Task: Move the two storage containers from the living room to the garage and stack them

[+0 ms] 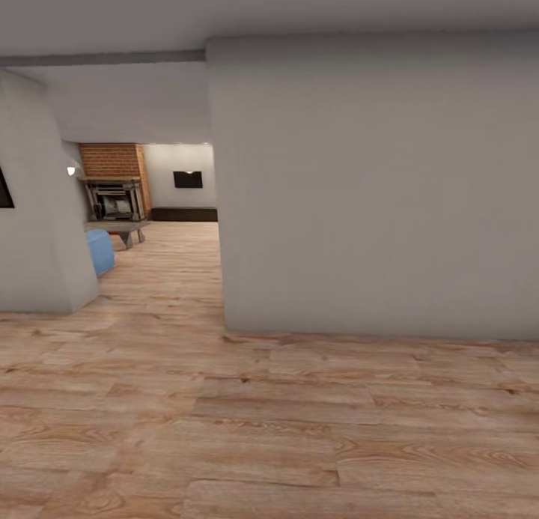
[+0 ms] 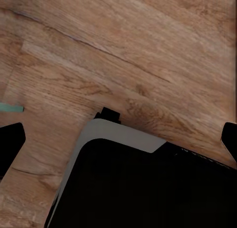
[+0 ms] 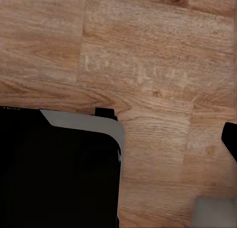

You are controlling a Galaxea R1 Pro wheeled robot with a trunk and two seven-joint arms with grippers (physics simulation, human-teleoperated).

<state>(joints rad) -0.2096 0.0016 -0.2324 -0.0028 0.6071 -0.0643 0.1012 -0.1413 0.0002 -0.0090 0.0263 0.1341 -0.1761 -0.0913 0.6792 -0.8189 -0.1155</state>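
Hallway wall (image 1: 374, 189) hides most of the living room (image 1: 161, 197); no writing legible.

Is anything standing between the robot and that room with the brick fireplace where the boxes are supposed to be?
A big grey wall blocks the view straight ahead. To its left an opening leads over wood plank floor toward the brick fireplace; that path looks open, with a blue seat at its left edge. No orange-red boxes can be seen from here.

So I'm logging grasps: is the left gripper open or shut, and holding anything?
Open and empty: in the left wrist view one dark fingertip sits at each side edge, with only wood floor and the robot's base between them.
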